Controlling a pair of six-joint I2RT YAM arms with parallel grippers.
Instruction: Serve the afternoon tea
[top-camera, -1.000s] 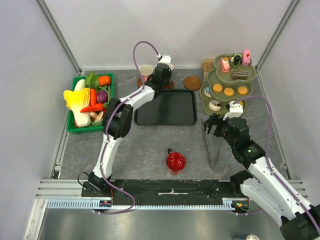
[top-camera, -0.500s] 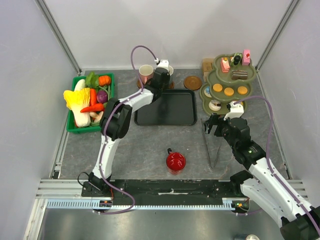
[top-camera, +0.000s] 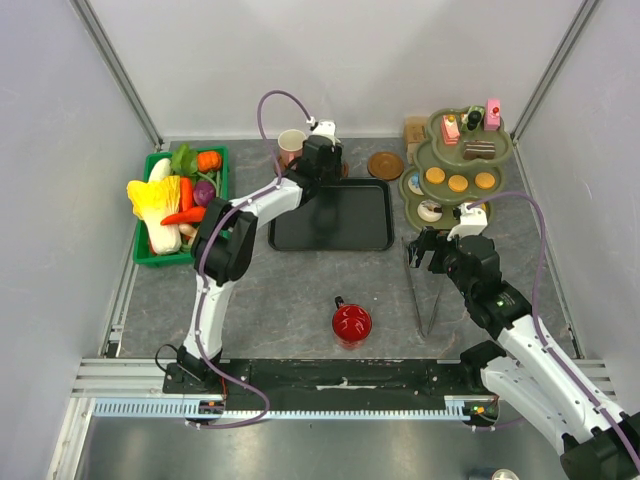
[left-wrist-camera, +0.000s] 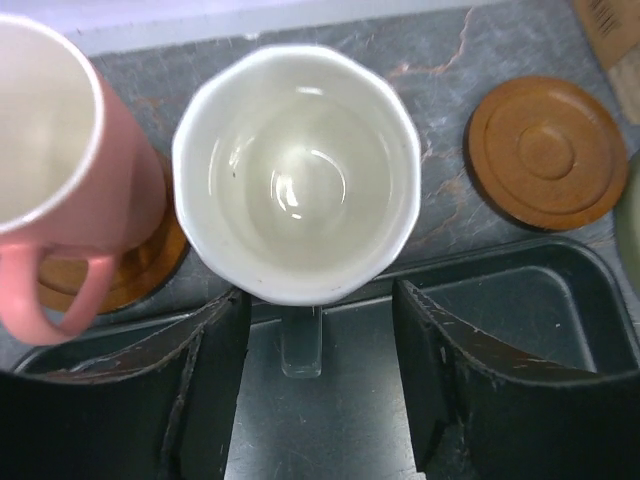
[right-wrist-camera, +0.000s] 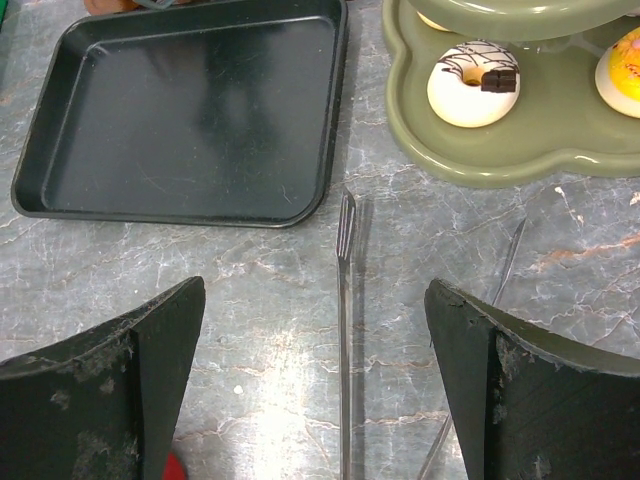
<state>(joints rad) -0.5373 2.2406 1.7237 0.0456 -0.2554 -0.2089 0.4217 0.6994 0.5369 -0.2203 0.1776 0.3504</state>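
A white mug (left-wrist-camera: 295, 175) stands upright on a wooden coaster just past the black tray (left-wrist-camera: 560, 300), its handle (left-wrist-camera: 300, 345) pointing back between the fingers of my left gripper (left-wrist-camera: 320, 300). The jaws are open and clear of the handle on both sides. A pink mug (left-wrist-camera: 50, 150) sits on a wooden coaster (left-wrist-camera: 140, 270) to its left. In the top view my left gripper (top-camera: 322, 160) covers the white mug beside the pink mug (top-camera: 291, 143). A red mug (top-camera: 351, 323) stands near the front. My right gripper (top-camera: 425, 250) hangs open and empty over the metal tongs (right-wrist-camera: 345, 330).
A green tiered stand (top-camera: 418, 160) with small cakes and biscuits is at the back right; a white iced doughnut (right-wrist-camera: 472, 82) lies on its lowest tier. A free wooden coaster (top-camera: 385, 165) lies behind the tray (top-camera: 333, 213). A green basket (top-camera: 150, 258) of toy vegetables is at the left.
My left gripper has opened off the white mug's handle and drawn back slightly, leaving the mug standing. The right arm has not moved.
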